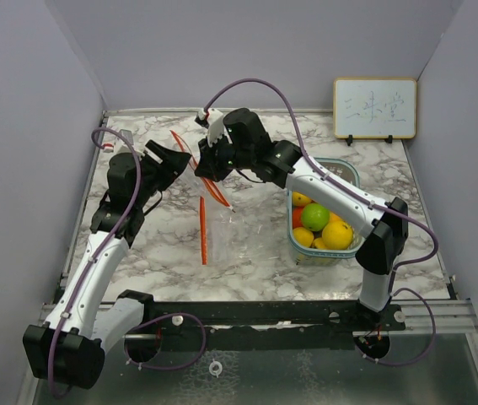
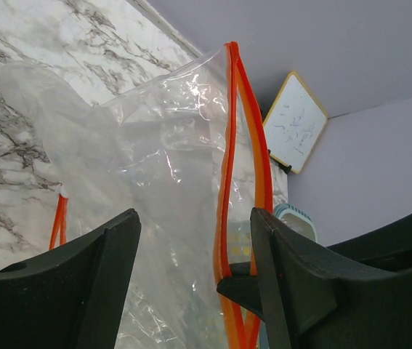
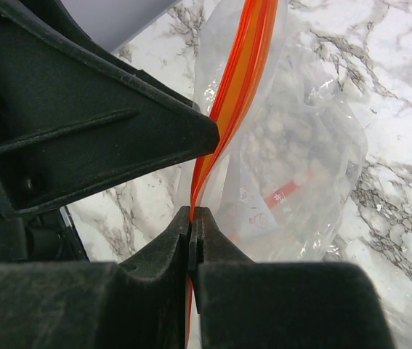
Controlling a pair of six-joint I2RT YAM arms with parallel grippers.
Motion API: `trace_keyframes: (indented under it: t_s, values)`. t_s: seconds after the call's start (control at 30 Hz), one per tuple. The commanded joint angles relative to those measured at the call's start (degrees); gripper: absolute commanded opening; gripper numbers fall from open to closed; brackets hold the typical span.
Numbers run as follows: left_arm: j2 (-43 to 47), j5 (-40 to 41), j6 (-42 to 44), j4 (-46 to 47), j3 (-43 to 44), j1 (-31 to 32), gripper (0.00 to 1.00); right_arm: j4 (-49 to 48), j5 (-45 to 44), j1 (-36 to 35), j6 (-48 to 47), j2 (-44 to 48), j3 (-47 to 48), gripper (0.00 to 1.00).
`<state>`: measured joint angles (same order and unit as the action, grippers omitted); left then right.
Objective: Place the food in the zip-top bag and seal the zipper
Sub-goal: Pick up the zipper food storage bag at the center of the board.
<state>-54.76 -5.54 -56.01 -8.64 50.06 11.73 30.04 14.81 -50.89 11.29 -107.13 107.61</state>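
Note:
The clear zip-top bag (image 1: 222, 224) with its orange zipper (image 1: 203, 229) lies mid-table, its mouth end lifted. My right gripper (image 1: 208, 165) is shut on the zipper strip (image 3: 227, 109); in the right wrist view its jaws (image 3: 193, 218) pinch the orange edge. My left gripper (image 1: 174, 160) stands open beside the raised mouth. In the left wrist view the bag film (image 2: 162, 160) and zipper (image 2: 229, 145) hang between the spread jaws of the left gripper (image 2: 192, 214). The food (image 1: 316, 218), yellow, orange, green and red fruits, sits in the basket on the right.
The pale green mesh basket (image 1: 348, 173) stands right of centre under the right arm. A small whiteboard (image 1: 374, 108) leans on the back wall at the right. Grey walls close in the marble table (image 1: 154, 261) on three sides.

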Motion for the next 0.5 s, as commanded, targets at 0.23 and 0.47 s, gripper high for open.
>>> trace_keyframes:
  t_s: [0.23,0.47]
  values:
    - [0.23,-2.44,-0.32,0.56,-1.46,-0.08,0.64,0.58,-0.38,0.18,-1.01,2.19,1.77,0.02]
    - [-1.50,-0.53,0.29,2.05,-1.88,-0.09,0.62,0.22,2.88,0.18,-1.90,3.68,1.40,0.02]
